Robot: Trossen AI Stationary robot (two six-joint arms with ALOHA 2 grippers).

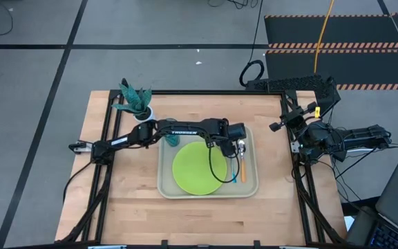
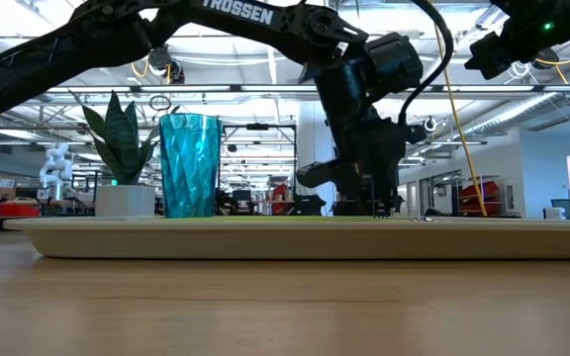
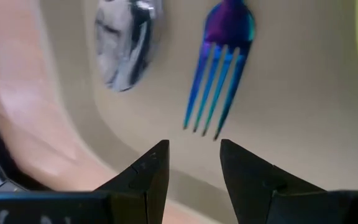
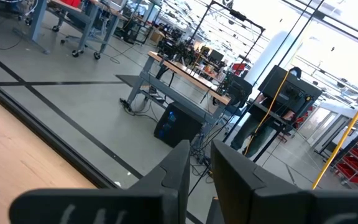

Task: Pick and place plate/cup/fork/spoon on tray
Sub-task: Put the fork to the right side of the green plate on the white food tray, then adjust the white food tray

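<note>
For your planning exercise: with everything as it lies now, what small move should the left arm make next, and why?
Probably lift the left tool straight up and clear. Its fingers are open and empty, and the fork and spoon already lie on the tray with the plate and cup.

From above, my left arm covers the far left corner of the tray (image 1: 166, 181) and part of the cup (image 1: 174, 140), and my left gripper (image 1: 239, 146) hides the heads of the spoon (image 1: 242, 166) and fork (image 1: 235, 171), both too small to make out. In my left wrist view the spoon's bowl (image 3: 124, 43) is blurred and cut off by the edge, as is the fork (image 3: 219, 68); their handles fall outside. From table height the tray's rim (image 2: 295, 237) hides the plate (image 1: 199, 169).
</note>
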